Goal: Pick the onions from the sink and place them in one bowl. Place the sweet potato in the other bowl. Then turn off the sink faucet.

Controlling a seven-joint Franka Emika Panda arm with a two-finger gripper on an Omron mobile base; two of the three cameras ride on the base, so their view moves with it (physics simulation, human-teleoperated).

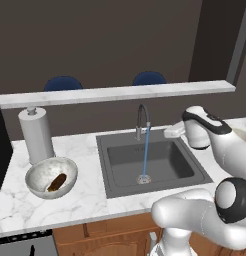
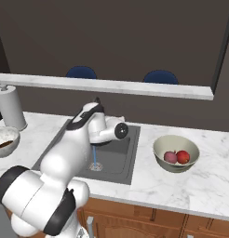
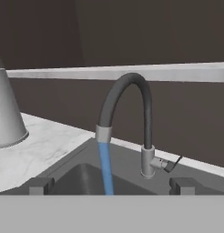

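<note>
The arm hides the tap [image 2: 97, 100] and part of the sink [image 2: 128, 153] from the right. Ahead of the claw [image 3: 109, 185], left, the paper roll [image 3: 7, 113] is cut off at the edge.

Soft, even light falls from above, with no single lamp to be made out. The white marble counter [image 1: 85, 197] renders bright and clean, while the wall [image 1: 105, 40] behind, across the top of each frame, stays dim brown-grey. Shadows are faint: a slight darkening inside the sink [image 1: 150, 160] and under the ledge [image 1: 115, 93] in the upper half. A mild sheen sits on the robot's white shells at lower right of the left base view. No glare, no motion blur, no bending at the edges. All views are slightly soft and low in detail; the water stream [image 3: 105, 168] is a flat blue band.
</note>
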